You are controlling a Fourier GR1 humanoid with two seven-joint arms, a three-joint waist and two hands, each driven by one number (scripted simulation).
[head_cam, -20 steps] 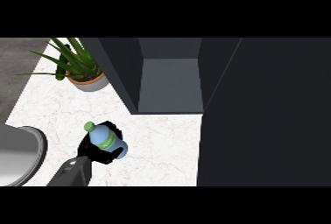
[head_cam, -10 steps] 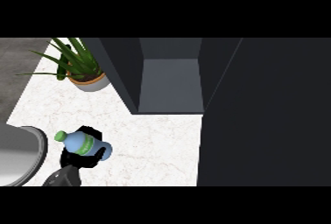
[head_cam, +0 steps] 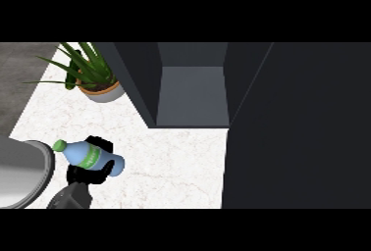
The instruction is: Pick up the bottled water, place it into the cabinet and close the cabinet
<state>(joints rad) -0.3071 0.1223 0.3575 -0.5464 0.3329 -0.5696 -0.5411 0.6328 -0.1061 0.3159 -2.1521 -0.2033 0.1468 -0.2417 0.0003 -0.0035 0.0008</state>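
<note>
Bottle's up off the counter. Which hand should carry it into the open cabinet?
Left. The left hand is already curled round the water bottle, tilted with its green cap toward the view's left, and the open cabinet lies up and to its right across bare counter. No right hand is in view.

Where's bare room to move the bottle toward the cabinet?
Bare counter lies between the left hand holding the bottle and the open cabinet. It is tighter by the plant and the grey rim at left.
</note>
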